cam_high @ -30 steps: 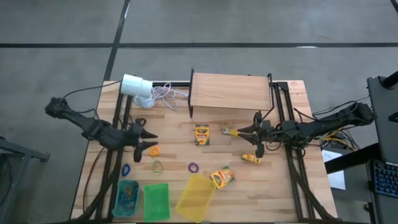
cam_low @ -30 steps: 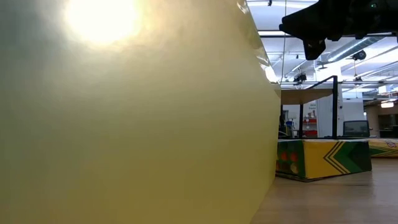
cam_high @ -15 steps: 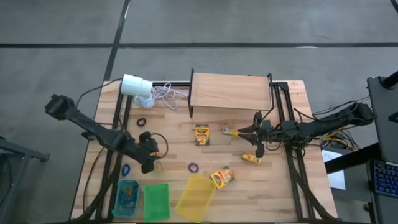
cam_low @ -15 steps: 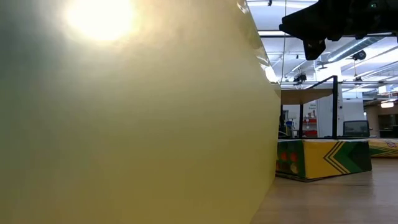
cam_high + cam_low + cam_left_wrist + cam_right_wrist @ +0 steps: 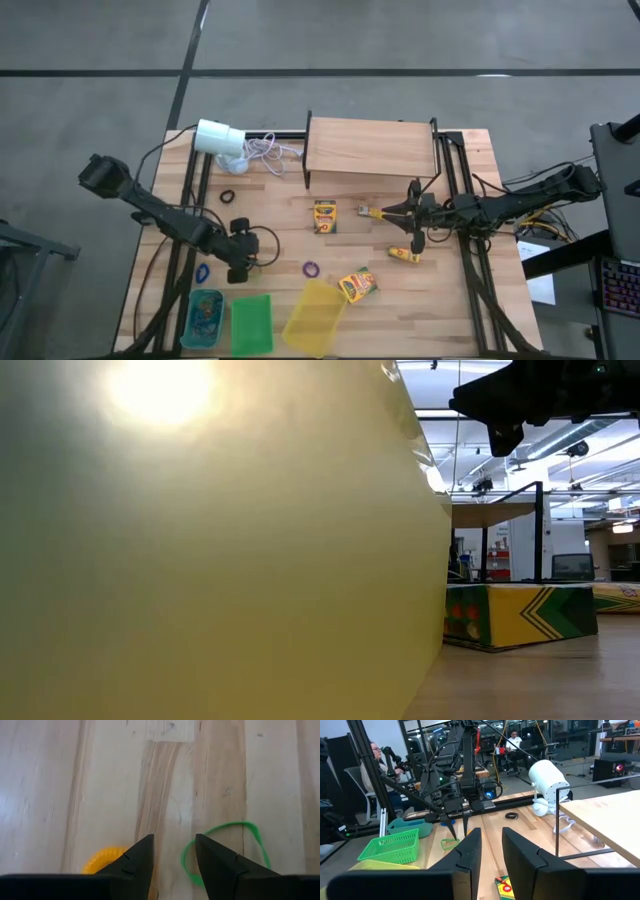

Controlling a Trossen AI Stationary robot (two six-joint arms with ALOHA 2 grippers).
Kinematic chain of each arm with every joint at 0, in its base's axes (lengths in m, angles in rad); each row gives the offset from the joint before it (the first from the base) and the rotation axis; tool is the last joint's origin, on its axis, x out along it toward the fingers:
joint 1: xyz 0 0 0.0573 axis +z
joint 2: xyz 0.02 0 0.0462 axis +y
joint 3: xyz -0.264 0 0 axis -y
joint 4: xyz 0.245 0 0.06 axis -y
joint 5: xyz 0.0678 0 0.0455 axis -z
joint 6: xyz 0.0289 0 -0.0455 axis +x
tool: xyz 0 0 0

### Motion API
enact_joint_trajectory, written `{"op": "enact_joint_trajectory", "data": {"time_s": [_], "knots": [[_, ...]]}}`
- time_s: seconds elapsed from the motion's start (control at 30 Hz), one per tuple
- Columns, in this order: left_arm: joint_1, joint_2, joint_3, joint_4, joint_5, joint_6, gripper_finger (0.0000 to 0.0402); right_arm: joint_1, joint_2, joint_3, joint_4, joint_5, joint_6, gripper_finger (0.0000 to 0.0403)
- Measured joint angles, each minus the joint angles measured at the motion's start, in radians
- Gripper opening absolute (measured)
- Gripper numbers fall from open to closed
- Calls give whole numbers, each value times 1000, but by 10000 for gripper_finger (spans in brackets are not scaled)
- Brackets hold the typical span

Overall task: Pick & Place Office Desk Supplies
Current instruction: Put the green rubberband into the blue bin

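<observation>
Green rubber band (image 5: 225, 851) and an orange band (image 5: 104, 859) lay on bare wood just beyond the left gripper (image 5: 172, 851), whose jaws stood apart, holding nothing. Out from it, crayon boxes (image 5: 325, 216) and a purple band (image 5: 311, 268) lay loose; only the teal basket (image 5: 190, 305) seemed to hold items, so most sorting remained. Right gripper (image 5: 490, 845) hovered near the shelf, narrowly parted and empty.

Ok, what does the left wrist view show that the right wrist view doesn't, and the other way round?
Only the left wrist view: nothing. Only the right wrist view: a white cylinder, a green basket, a crayon box and a seated person. Both: the green band, an orange band, the left end effector by it, and the wooden table.
</observation>
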Motion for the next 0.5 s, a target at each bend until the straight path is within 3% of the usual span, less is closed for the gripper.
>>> {"op": "enact_joint_trajectory", "data": {"time_s": [0.5], "knots": [[0, -1, -14, -18, 18, -35, 148, 0, 0, 0, 0, 0, 0, 81]]}}
